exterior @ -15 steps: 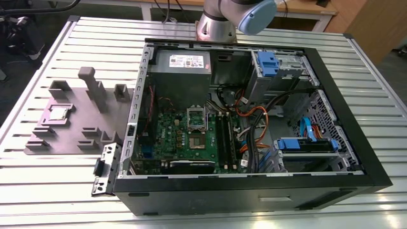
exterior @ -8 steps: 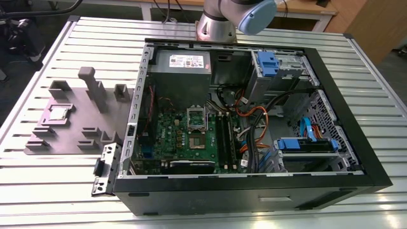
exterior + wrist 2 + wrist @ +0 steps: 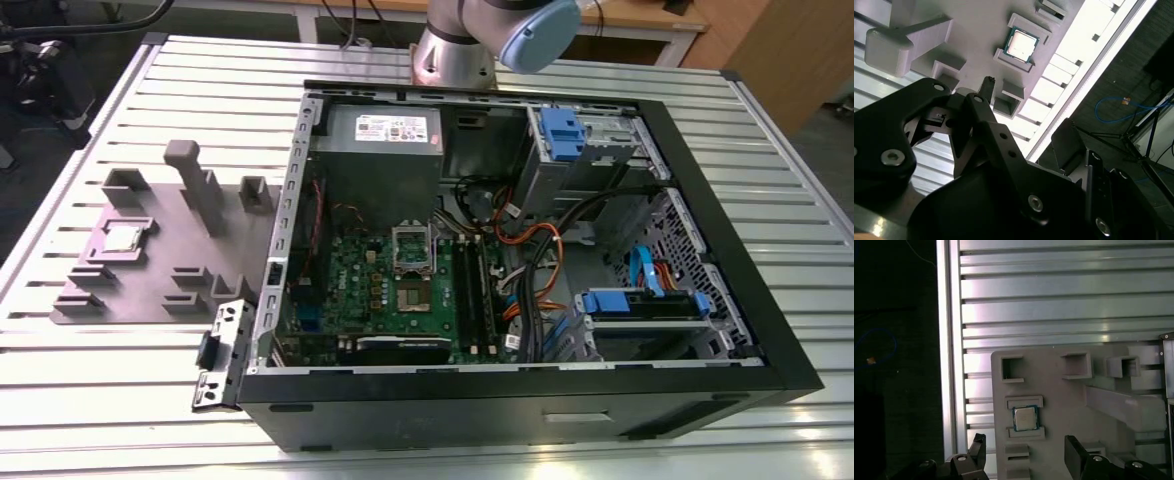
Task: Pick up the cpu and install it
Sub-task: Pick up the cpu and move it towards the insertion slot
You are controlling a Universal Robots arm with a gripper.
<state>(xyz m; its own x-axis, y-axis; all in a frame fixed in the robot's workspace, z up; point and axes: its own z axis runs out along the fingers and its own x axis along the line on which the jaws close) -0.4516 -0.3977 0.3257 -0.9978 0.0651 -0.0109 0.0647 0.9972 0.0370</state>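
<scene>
A: Where is the cpu (image 3: 1025, 418) sitting?
B: It is lying flat in a recess of the grey fixture plate (image 3: 1064, 390) on the slatted worktop (image 3: 1054, 305). The plate is to the exterior view's left of the computer case (image 3: 534, 400).
A: Jaws?
B: They are hanging spread wide, grasping nothing. In the first wrist view the cpu is showing between them.

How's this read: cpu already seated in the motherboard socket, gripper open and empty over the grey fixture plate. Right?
Not quite. The cpu lies in its pocket on the grey fixture plate, outside the computer case, not in the socket; the first wrist view shows it. The gripper is open and empty over that plate.
</scene>
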